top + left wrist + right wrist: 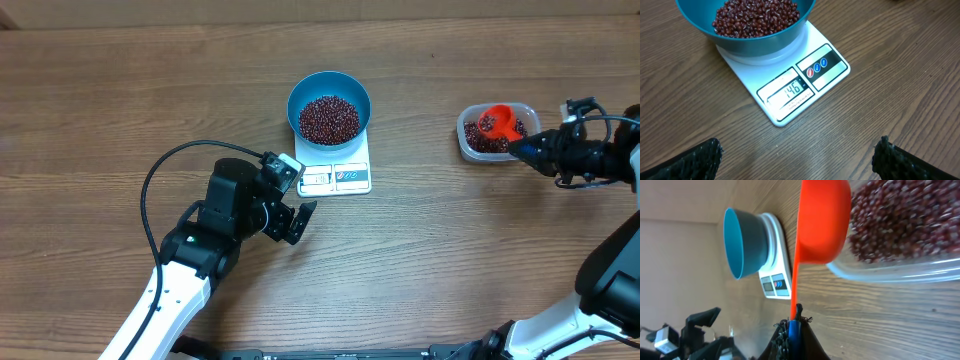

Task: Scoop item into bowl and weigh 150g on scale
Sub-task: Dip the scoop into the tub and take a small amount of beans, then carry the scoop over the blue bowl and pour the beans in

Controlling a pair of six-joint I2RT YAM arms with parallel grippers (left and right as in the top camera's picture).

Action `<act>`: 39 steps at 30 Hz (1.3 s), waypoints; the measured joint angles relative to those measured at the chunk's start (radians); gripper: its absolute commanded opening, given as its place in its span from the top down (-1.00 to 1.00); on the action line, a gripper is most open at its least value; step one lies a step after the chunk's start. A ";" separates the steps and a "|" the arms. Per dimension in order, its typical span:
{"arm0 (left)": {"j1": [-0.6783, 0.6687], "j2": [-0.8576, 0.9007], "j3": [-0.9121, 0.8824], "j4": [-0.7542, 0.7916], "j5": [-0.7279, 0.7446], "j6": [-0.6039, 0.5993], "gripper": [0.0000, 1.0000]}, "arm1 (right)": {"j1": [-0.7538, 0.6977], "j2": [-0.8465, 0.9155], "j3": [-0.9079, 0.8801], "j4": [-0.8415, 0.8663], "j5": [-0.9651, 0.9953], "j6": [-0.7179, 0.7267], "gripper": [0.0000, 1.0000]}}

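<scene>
The blue bowl (pixel 329 92) stands on the white scale (pixel 345 178), filled with dark red beans (pixel 329 118). In the left wrist view the bowl (pixel 760 42) and its beans (pixel 757 17) are at the top, and the scale (pixel 785 92) display reads 146. My left gripper (pixel 298 190) (pixel 799 150) hovers wide open just in front of the scale, holding nothing. My right gripper (pixel 522 148) (pixel 795 317) is shut on the handle of an orange scoop (pixel 498 122) (pixel 822 225), whose cup is held above the clear tub (pixel 467 138) of beans (pixel 900 220).
The clear tub's wall (pixel 890 270) sits at the right of the wooden table (pixel 450 260), well apart from the scale. From the right wrist view the bowl (pixel 740 242) and scale (pixel 776 265) stand far off, with the left arm (pixel 695 325) beyond.
</scene>
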 measured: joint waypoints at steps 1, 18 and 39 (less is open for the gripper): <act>0.000 0.000 0.000 0.000 0.000 0.000 -0.99 | 0.011 0.000 0.005 -0.010 -0.004 -0.004 0.93; 0.000 0.000 0.000 0.000 0.000 0.000 -0.99 | 0.359 0.002 0.208 -0.015 -0.024 0.037 0.93; 0.000 0.000 0.000 0.000 0.000 0.000 -0.99 | 0.679 0.002 0.261 0.195 0.054 0.303 0.93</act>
